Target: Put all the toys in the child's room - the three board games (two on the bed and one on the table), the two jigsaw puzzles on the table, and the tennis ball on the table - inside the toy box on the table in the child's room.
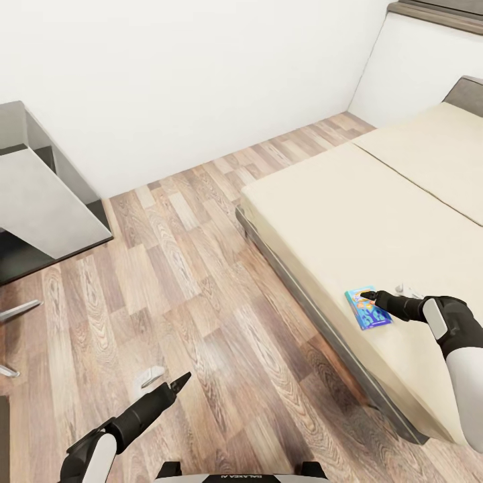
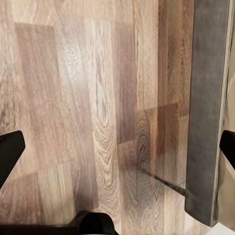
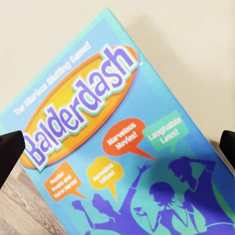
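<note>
While outstretched, right arm (image 1: 463, 349) over board game (image 1: 368, 309)

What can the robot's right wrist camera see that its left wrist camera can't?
The right wrist view alone shows the blue board game, titled "Balderdash", lying on the beige mattress. The left wrist view alone shows the bed's dark grey frame. Both show wood-plank floor and their own black fingers spread wide at the picture's edges.

The bed (image 1: 376, 215) stood on the right, running from near to far, with the board game (image 1: 367, 310) lying on its near left edge. The table (image 1: 40, 194) stood far left, the floor (image 1: 174, 282) between them.
</note>
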### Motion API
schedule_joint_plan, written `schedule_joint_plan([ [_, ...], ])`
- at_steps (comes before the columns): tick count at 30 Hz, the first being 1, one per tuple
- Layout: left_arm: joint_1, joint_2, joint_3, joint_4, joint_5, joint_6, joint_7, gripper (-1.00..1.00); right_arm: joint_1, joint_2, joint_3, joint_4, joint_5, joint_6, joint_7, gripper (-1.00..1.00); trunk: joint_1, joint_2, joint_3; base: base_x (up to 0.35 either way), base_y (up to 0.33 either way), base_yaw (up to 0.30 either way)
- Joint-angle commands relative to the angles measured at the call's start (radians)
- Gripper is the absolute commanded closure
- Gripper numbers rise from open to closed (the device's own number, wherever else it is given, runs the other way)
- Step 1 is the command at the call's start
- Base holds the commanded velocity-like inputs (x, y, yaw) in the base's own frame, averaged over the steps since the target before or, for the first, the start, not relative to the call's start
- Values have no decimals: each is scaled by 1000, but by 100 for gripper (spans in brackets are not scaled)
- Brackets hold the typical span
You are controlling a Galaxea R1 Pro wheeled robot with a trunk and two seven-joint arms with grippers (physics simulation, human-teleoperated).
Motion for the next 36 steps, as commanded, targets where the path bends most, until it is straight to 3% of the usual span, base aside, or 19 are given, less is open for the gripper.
schedule_joint_plan([
  [1, -1, -1, 3, 0, 5, 9, -3, -100, -1, 0, -3, -1, -1, 6, 2, -100, 0, 0, -1, 0, 0, 0],
  [36, -2, -1, 3, -1, 6, 9, -4, -100, -1, 0, -3, -1, -1, 6, 2, -100, 0, 0, -1, -35, 22, 0],
])
